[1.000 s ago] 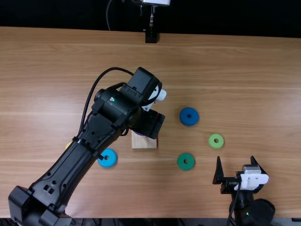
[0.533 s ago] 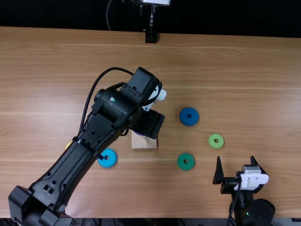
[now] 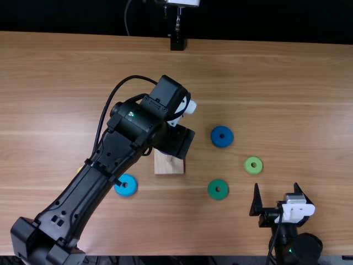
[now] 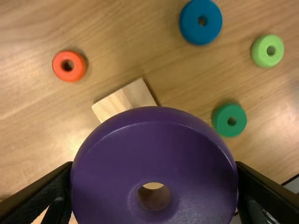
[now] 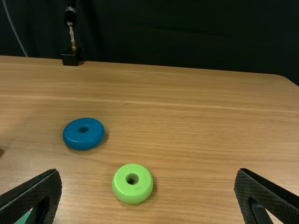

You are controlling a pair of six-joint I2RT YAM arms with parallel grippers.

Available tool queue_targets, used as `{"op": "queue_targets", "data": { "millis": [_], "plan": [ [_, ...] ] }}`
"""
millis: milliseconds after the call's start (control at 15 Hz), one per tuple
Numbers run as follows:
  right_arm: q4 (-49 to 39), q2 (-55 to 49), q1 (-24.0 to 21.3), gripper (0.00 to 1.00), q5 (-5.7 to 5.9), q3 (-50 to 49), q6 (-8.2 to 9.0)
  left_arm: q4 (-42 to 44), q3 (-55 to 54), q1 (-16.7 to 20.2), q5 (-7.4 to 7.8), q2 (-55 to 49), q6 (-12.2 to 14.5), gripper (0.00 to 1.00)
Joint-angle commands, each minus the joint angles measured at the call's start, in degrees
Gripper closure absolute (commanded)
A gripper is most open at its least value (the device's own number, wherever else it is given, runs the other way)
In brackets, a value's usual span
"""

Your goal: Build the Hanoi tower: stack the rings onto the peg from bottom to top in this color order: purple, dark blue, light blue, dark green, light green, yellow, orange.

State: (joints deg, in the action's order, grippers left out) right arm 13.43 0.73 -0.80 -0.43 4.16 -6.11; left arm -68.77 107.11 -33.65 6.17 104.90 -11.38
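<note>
In the top view my left gripper (image 3: 177, 141) hangs over the wooden base (image 3: 168, 165). The left wrist view has my left gripper (image 4: 154, 186) shut on the purple ring (image 4: 154, 158), which hides part of the base (image 4: 126, 100). Dark blue (image 3: 222, 136), light green (image 3: 253, 165), dark green (image 3: 217, 189) and light blue (image 3: 127, 185) rings lie on the table; a sliver of the yellow ring (image 3: 80, 170) peeks out by the left arm. The orange ring (image 4: 68, 66) lies near the base. At the front right my right gripper (image 3: 279, 200) stands open, as does right gripper (image 5: 147, 184) in its wrist view.
The wooden table (image 3: 287, 94) spreads around the rings. The left arm's black links cross the left half of the table high over the light blue and yellow rings. A black stand (image 3: 177, 43) stands at the far edge.
My left gripper has shifted very slightly, baring a little more of the wooden base in the top view. The right arm and the loose rings have kept still.
</note>
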Motion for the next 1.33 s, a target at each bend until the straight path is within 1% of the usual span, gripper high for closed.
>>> {"op": "queue_targets", "data": {
  "millis": [0, 1267],
  "plan": [
    [4.14, -0.73, -0.61, 0.0, 0.53, -3.28, -0.11, 0.11, 2.05, 0.51, -0.27, 0.92, -0.12, 1.0],
    [4.14, -0.73, -0.61, 0.0, 0.64, -3.28, -0.11, 0.22, 0.38, 0.6, -0.16, 1.8, -0.23, 1.0]
  ]
}}
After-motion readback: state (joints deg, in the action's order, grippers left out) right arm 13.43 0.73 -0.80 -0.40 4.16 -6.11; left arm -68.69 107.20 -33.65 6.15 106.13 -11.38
